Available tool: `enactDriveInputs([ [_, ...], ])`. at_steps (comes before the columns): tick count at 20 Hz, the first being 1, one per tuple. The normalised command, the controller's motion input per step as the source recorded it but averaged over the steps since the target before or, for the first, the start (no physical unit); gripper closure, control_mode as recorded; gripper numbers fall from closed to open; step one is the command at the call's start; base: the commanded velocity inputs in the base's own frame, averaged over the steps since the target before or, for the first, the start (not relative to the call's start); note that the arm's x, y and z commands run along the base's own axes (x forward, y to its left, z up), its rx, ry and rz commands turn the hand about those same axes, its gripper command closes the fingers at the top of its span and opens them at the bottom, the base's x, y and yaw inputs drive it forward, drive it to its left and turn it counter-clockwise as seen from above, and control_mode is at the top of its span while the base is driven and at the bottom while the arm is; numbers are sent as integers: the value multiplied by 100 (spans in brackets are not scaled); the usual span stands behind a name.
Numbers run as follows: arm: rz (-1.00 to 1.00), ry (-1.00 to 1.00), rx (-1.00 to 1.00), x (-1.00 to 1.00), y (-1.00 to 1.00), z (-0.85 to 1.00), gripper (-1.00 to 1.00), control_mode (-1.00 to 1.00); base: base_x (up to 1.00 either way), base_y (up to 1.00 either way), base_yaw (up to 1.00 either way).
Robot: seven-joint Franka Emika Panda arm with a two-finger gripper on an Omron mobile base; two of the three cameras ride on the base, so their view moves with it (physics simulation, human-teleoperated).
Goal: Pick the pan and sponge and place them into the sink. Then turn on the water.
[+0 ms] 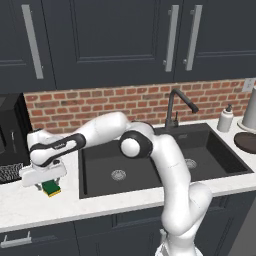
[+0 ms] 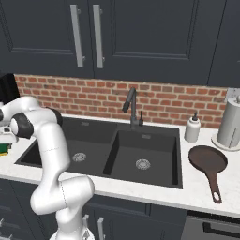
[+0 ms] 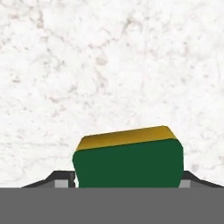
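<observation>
Dark cabinets and a red brick backsplash frame your white speckled stone tabletop (image 1: 30, 207), and judged from how things lie, you are at the very start: nothing has reached the sink yet. Your claw (image 1: 44, 184) is down at the small green-over-yellow rectangular sponge (image 1: 51, 188) on the tabletop just left of the large matte black double-basin sink (image 1: 150, 172); the hand view shows the sponge (image 3: 129, 159) sitting between the two dark fingertips (image 3: 59, 180), which stand on either side of it, but you cannot tell whether they are pressing it yet or merely flanking it. The sponge looks to be resting on the tabletop, not lifted. The round shallow dark brown pan with its long dark handle (image 2: 208, 164) lies untouched on the tabletop right of the sink, well apart from your claw, near a white soap bottle (image 2: 192, 129) and a paper towel roll (image 2: 230, 124). Both basins hold nothing but their round silver drains (image 2: 143, 164). No stream falls from the dark gooseneck faucet (image 2: 131, 108), so you have the sponge, the pan and the water all left to do.
</observation>
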Motion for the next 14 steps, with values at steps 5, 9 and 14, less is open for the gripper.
enactDriveInputs([
  [5, 0, 0, 0, -3, 0, -17, 100, -100, 0, 0, 0],
  [9, 4, -10, 0, -35, -20, -36, 100, -100, 0, 0, 0],
  [14, 6, -18, 6, -67, -63, 9, 100, -100, 0, 0, 0],
])
